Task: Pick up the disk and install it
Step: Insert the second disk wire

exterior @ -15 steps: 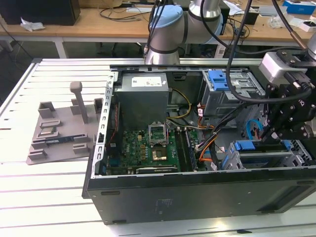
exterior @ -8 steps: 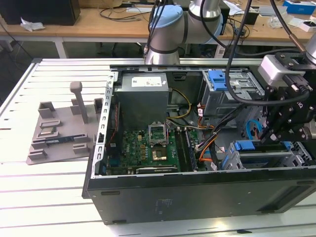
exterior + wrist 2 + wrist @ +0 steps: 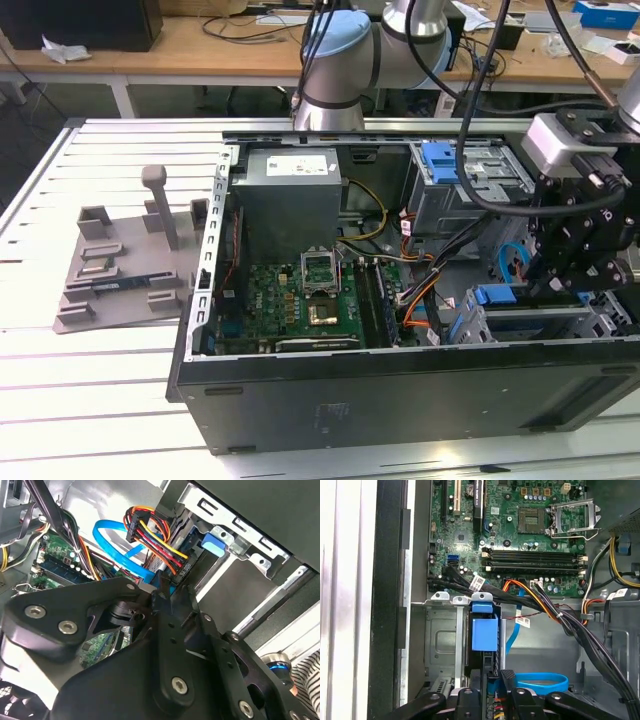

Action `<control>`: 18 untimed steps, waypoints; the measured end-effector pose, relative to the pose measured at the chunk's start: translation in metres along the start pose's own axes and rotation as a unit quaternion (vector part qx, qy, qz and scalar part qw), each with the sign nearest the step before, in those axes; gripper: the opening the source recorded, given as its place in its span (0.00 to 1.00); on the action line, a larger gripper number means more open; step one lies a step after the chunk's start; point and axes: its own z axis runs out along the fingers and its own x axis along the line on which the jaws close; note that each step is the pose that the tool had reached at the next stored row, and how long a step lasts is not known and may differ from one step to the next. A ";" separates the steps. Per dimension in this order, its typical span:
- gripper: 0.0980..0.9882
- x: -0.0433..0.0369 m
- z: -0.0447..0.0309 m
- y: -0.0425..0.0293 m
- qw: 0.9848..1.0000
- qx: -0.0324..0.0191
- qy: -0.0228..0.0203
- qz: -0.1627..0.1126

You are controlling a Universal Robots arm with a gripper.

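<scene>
Inside the drive cage, the tool (image 3: 492, 692) is at the blue-railed disk (image 3: 484, 635), its fingers part open.

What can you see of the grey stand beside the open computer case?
The grey stand looks like matt plastic: a flat base with low blocks and slots, plus one tall post with a squared head. It sits flat on the white slatted table, on the exterior view's left of the open computer case.

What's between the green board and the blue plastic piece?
In the first wrist view, black cables and orange wires cross between the green board and the blue plastic piece.
</scene>
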 end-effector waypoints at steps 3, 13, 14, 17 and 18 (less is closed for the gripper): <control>0.22 -0.0020 -0.0116 0.0006 1.000 0.000 0.000 0.000; 0.01 -0.0108 -0.0435 0.0023 1.000 0.000 0.000 0.000; 0.01 -0.0109 -0.0443 0.0023 1.000 0.000 0.000 0.000; 0.01 -0.0109 -0.0453 0.0024 1.000 0.000 0.000 0.000; 0.01 -0.0109 -0.0454 0.0024 1.000 0.000 0.000 0.000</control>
